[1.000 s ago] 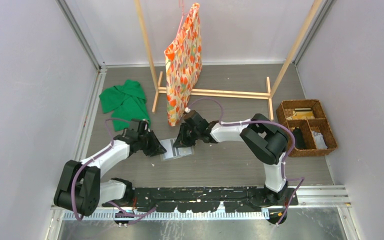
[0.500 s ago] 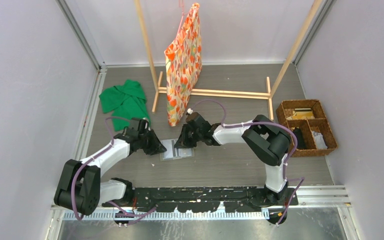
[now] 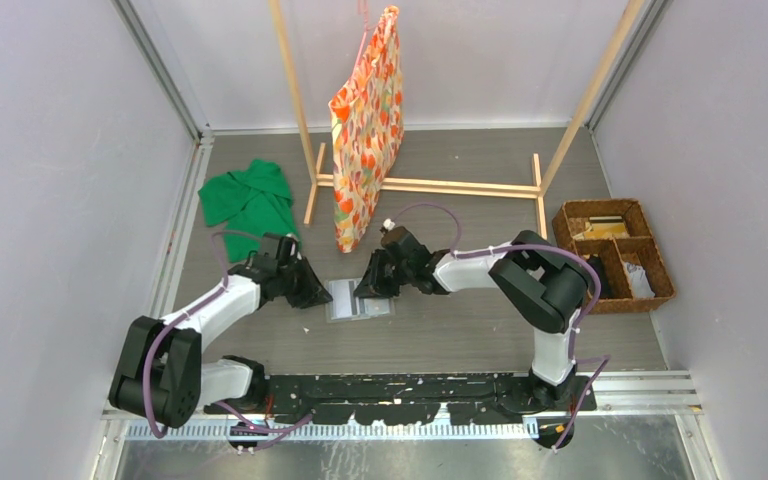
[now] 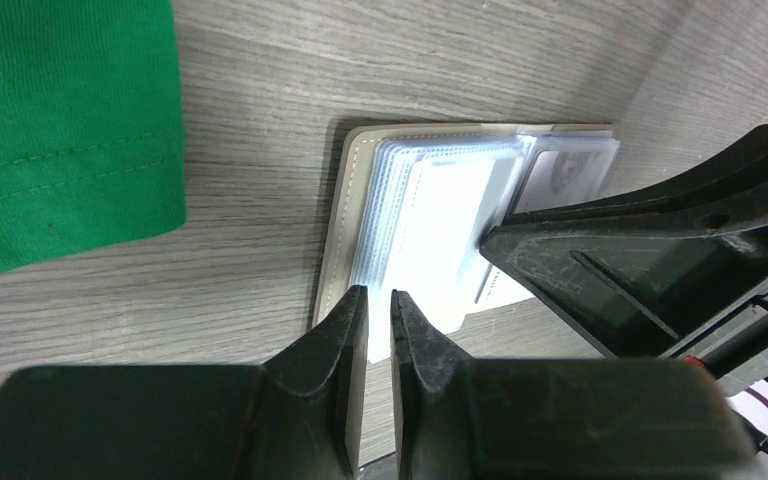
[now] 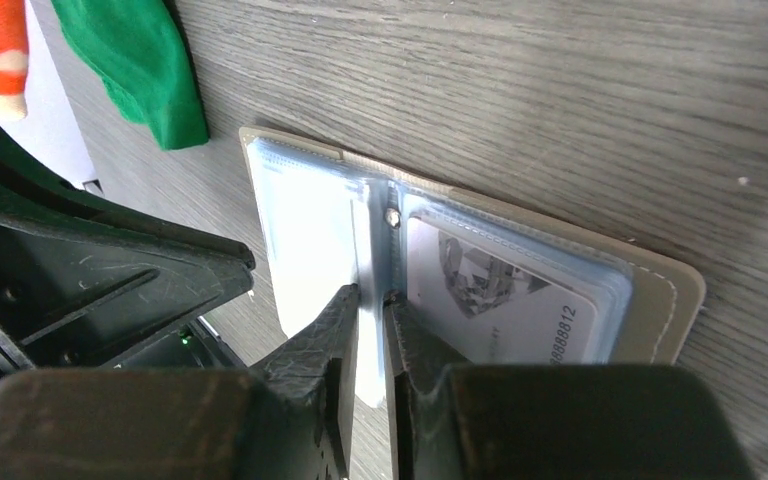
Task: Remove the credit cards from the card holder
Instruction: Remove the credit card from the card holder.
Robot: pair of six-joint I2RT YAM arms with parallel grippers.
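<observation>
The grey card holder [image 3: 359,300] lies open and flat on the table between both grippers. In the left wrist view its grey cover [image 4: 345,230] holds clear pockets, and a white card [image 4: 450,230] sticks out of the near side. In the right wrist view the white card [image 5: 305,240] lies left of the spine and a printed card with numbers [image 5: 505,300] sits in the right pocket. My left gripper [image 4: 378,295] is nearly shut, tips at the holder's left edge. My right gripper [image 5: 371,293] is nearly shut, tips on the spine beside the white card.
A green cloth [image 3: 250,200] lies at the back left. An orange patterned bag [image 3: 365,130] hangs on a wooden rack [image 3: 440,187] just behind the holder. A brown wicker basket [image 3: 613,255] stands at the right wall.
My right gripper has slid a little to the right, and the card holder has shifted right with it. My left gripper has followed slightly.
</observation>
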